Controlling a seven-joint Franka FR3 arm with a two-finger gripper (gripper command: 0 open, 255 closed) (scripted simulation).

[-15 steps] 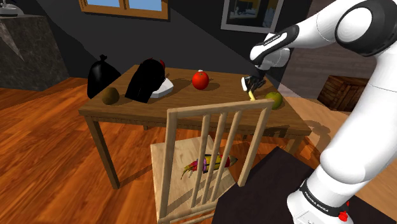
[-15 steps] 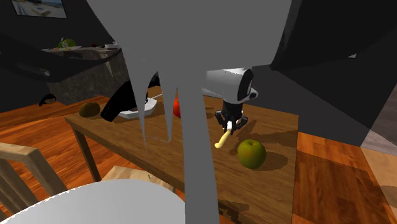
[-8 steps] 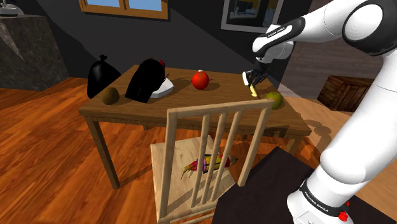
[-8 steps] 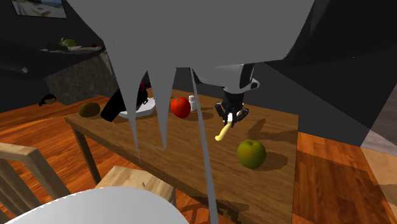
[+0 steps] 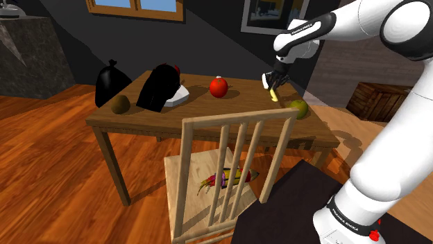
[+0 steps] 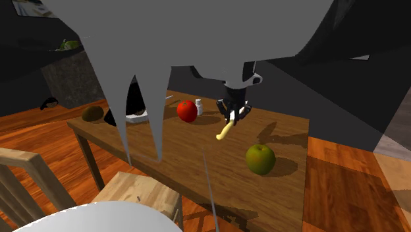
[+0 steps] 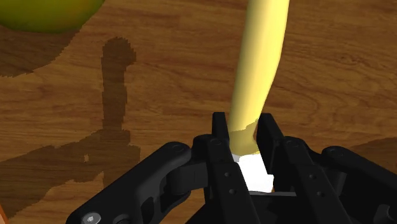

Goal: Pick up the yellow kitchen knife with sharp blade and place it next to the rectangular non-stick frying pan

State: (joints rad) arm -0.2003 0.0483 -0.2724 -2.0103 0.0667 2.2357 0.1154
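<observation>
The yellow-handled knife [image 5: 274, 94] hangs above the wooden table [image 5: 208, 118], tilted, between the red apple [image 5: 218, 86] and the green apple [image 5: 298, 107]. My gripper [image 5: 271, 81] is shut on its white blade end, and the yellow handle [image 7: 257, 70] sticks out past the fingertips over the bare wood. From the second exterior view, the knife [image 6: 225, 130] slants down from the gripper [image 6: 233, 117]. A black tilted pan-like thing [image 5: 159, 86] rests on a white dish [image 5: 178, 96] toward the shoulder view's left.
A black bag-like thing [image 5: 111, 82] and a brown kiwi [image 5: 121, 104] sit at the table's left end, and a small white shaker [image 6: 199, 106] stands by the red apple [image 6: 187, 110]. A wooden chair [image 5: 229, 156] stands before the table. A grey spiky shape [image 6: 145, 66] covers part of the second exterior view.
The gripper has risen with the knife in its grip and drifted a little toward the table's far side. The knife now hangs higher over the wood.
</observation>
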